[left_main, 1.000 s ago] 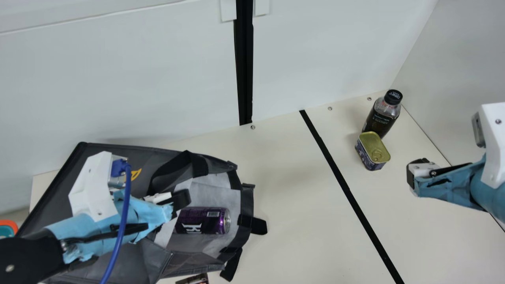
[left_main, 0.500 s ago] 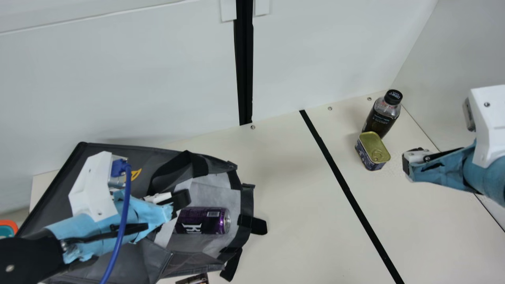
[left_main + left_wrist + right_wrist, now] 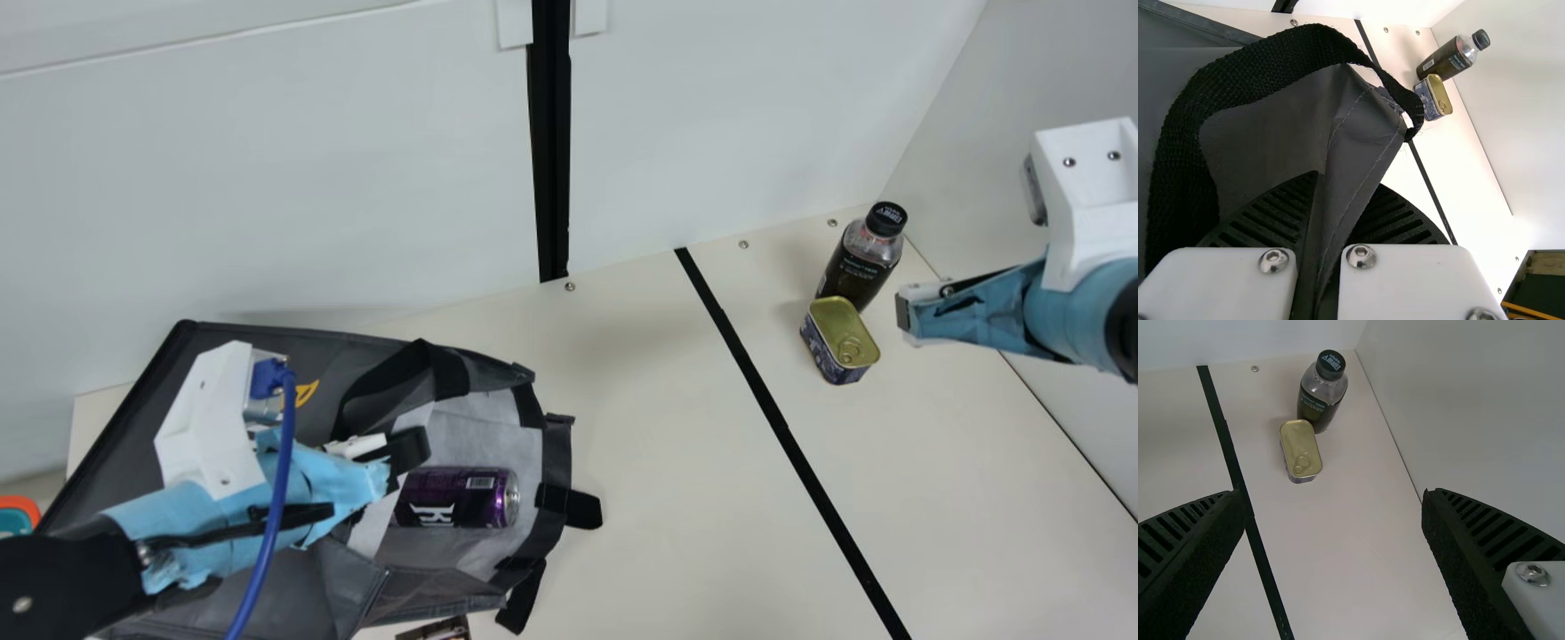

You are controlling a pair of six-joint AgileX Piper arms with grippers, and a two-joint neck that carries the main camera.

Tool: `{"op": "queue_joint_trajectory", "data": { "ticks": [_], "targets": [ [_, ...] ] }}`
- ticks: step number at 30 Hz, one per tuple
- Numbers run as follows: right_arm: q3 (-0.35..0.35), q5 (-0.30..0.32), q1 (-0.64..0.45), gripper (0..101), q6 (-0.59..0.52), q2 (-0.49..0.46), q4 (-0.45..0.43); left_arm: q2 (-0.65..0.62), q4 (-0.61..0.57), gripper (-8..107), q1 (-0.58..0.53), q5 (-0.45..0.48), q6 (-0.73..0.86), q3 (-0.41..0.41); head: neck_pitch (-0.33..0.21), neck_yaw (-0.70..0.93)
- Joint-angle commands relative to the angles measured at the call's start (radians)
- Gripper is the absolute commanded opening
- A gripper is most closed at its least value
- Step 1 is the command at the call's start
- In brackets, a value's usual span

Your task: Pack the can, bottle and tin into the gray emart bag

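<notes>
My left gripper (image 3: 411,450) is at the upper edge of the gray bag (image 3: 347,578), which lies on its side with its mouth facing right. In the left wrist view, the left gripper (image 3: 1318,227) is shut on a fold of the bag (image 3: 1265,133). Inside the mouth lies the purple can (image 3: 458,498). The tin (image 3: 840,340) stands at the right, just in front of the upright dark bottle (image 3: 861,260). My right gripper (image 3: 903,315) is to the right of both. In the right wrist view, the right gripper (image 3: 1331,497) is wide open, with the tin (image 3: 1300,450) and bottle (image 3: 1321,393) beyond it.
A black strip (image 3: 782,436) runs along the table (image 3: 676,498). White walls (image 3: 711,116) stand behind and at the right. An orange-rimmed item (image 3: 20,514) is at the far left, and a small dark item (image 3: 436,629) at the bottom edge.
My right arm has moved toward the back of the table and slightly left, to beside the bottle and tin. The left arm, the bag and the can have kept still.
</notes>
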Motion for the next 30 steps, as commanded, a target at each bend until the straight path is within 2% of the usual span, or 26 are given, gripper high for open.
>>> {"op": "queue_joint_trajectory", "data": {
  "ticks": [1, 17, 30],
  "targets": [
    [-0.023, -0.001, -0.003, 91, -0.002, 0.027, 0.004, 0.0, 0.0, 10, 0.0, 0.0, 0.0, 0.0, -0.023, -0.001],
    [-0.167, -0.032, -0.058, 91, -0.021, 0.24, 0.057, 0.0, 0.0, 10, 0.0, 0.0, 0.0, 0.0, -0.023, -0.001],
    [-0.323, -0.02, -0.106, 91, -0.042, 0.418, 0.126, 0.0, 0.0, 10, 0.0, 0.0, 0.0, 0.0, -0.023, -0.001]
  ]
}}
